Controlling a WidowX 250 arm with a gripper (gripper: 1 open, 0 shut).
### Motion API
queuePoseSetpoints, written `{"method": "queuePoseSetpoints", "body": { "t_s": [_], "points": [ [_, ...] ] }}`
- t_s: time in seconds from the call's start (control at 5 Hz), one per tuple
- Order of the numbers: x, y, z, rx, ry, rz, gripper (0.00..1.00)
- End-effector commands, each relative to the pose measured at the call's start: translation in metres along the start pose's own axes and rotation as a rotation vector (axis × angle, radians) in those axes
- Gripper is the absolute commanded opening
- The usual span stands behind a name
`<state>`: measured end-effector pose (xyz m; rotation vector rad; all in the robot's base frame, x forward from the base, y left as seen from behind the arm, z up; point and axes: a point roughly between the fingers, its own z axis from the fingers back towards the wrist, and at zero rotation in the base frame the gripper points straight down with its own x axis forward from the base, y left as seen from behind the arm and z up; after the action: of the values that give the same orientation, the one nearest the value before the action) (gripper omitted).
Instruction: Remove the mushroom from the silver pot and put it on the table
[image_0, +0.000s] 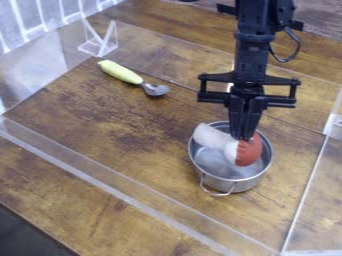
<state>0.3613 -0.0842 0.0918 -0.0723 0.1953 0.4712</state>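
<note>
The mushroom (246, 151), with its reddish-brown cap and white stem, hangs tilted just above the silver pot (218, 182), partly over its rim. My gripper (241, 136) points straight down from above and is shut on the mushroom, its dark fingers covering the middle of the toy. The pot stands on the brown wood table (107, 125) at the right, and what shows of its inside looks bare.
A spoon with a yellow handle (120, 72) lies on the table at the back left. Clear acrylic walls (80, 165) edge the tabletop, one close to the right of the pot. A small clear stand (96, 42) sits at the far left.
</note>
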Motion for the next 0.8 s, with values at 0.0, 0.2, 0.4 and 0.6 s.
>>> {"method": "queuePoseSetpoints", "body": {
  "t_s": [0.0, 0.2, 0.4, 0.6],
  "points": [
    [-0.001, 0.006, 0.045, -0.079, -0.085, -0.036, 0.00],
    [0.001, 0.012, 0.039, -0.082, -0.064, -0.045, 0.00],
    [0.003, 0.017, 0.033, -0.083, -0.045, -0.053, 0.00],
    [0.003, 0.007, 0.032, -0.101, -0.027, -0.020, 0.00]
  ]
}}
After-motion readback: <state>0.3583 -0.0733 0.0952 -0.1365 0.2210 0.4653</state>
